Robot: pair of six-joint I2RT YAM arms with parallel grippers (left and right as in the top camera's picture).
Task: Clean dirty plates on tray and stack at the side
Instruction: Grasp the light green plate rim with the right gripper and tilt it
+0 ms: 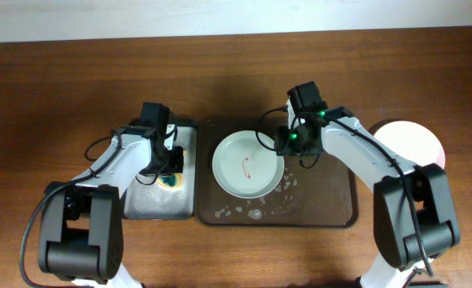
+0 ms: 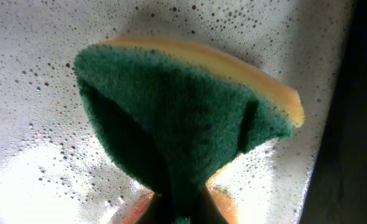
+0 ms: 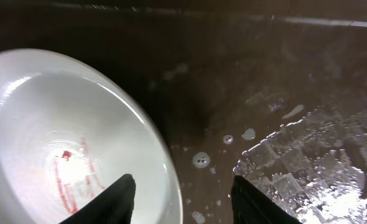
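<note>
A pale plate with a red smear lies on the left half of the dark brown tray. My right gripper is open at the plate's right rim. In the right wrist view its fingers straddle that rim, one over the plate and one over the wet tray. My left gripper is shut on a green and yellow sponge over the small tray. The sponge is in the middle of the left wrist view. A pinkish white plate sits on the table to the right. A third plate is not in view.
The smaller black tray with a whitish, soapy inside lies left of the brown tray. Suds and water drops lie on the brown tray's front and middle.
</note>
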